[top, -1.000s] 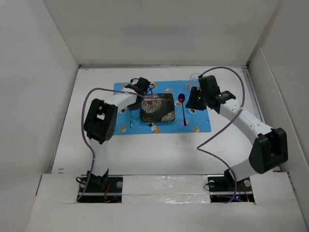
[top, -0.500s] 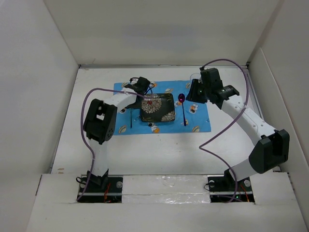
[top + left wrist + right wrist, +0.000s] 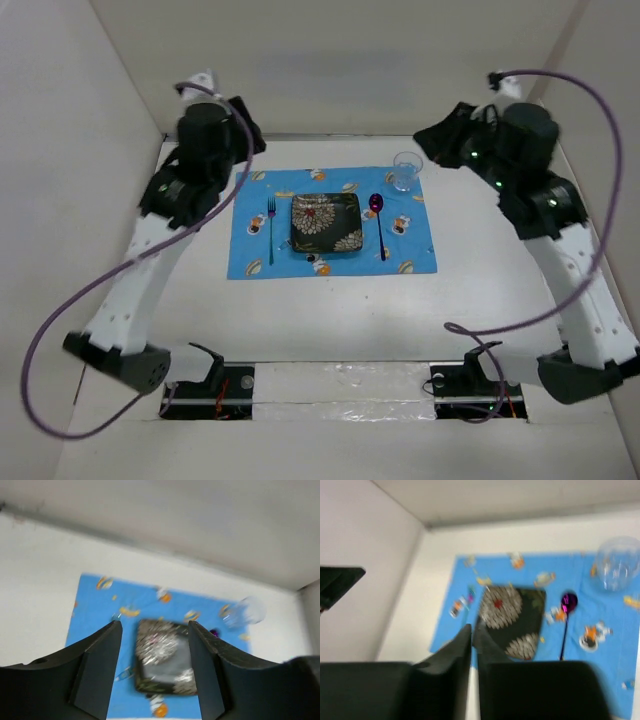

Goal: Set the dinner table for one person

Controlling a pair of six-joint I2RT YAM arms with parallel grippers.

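The end effector [image 3: 474, 632] is hanging above the white surface [image 3: 435, 595], its two dark fingers [image 3: 455, 655] sitting almost together with only a thin slit between them. Below, a blue cloth [image 3: 575, 565] is carrying a dark flowered plate [image 3: 512, 620], a purple spoon [image 3: 568, 601] is lying just right of it, and a clear glass [image 3: 618, 569] is standing near the cloth's far right corner.

No legible text, labels, brands, numbers or signs on anything in view.
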